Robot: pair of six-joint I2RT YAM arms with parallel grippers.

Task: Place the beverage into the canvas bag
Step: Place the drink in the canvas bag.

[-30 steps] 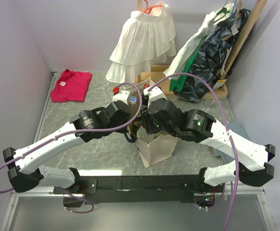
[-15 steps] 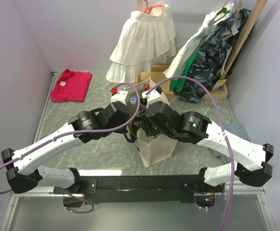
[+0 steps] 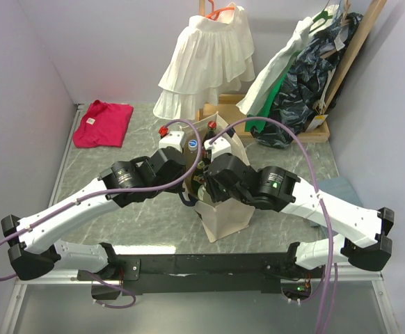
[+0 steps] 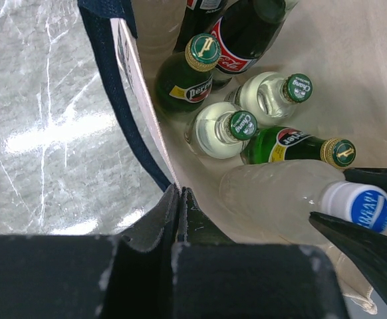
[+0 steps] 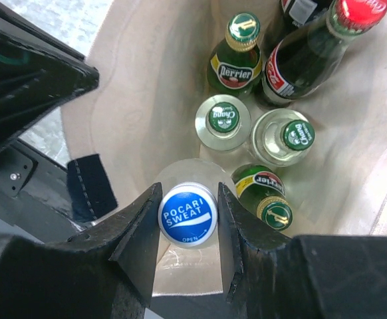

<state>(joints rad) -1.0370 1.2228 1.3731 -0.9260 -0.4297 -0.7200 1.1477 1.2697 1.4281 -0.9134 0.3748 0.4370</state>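
The cream canvas bag (image 3: 227,217) stands open between my arms, with navy straps. My left gripper (image 4: 179,194) is shut on the bag's left rim (image 4: 147,119), pinching the canvas and holding the mouth open. My right gripper (image 5: 188,193) is inside the bag, its jaws closed against the blue-and-white cap of a cloudy Pocari Sweat bottle (image 5: 187,214). The bottle is upright and low in the bag; it also shows in the left wrist view (image 4: 280,196). Beside it stand two green Perrier bottles (image 5: 237,66), two clear Chang bottles (image 5: 221,121) and Coca-Cola bottles (image 5: 306,56).
A pink cloth (image 3: 103,123) lies at the far left. A white ruffled garment (image 3: 206,59) hangs behind the bag over a wooden rack base (image 3: 220,113). A heap of clothes (image 3: 300,90) leans at the far right. Walls close in on both sides.
My right arm has moved down over the bag's mouth, carrying the bottle deeper in. My left arm has stayed in place on the rim.
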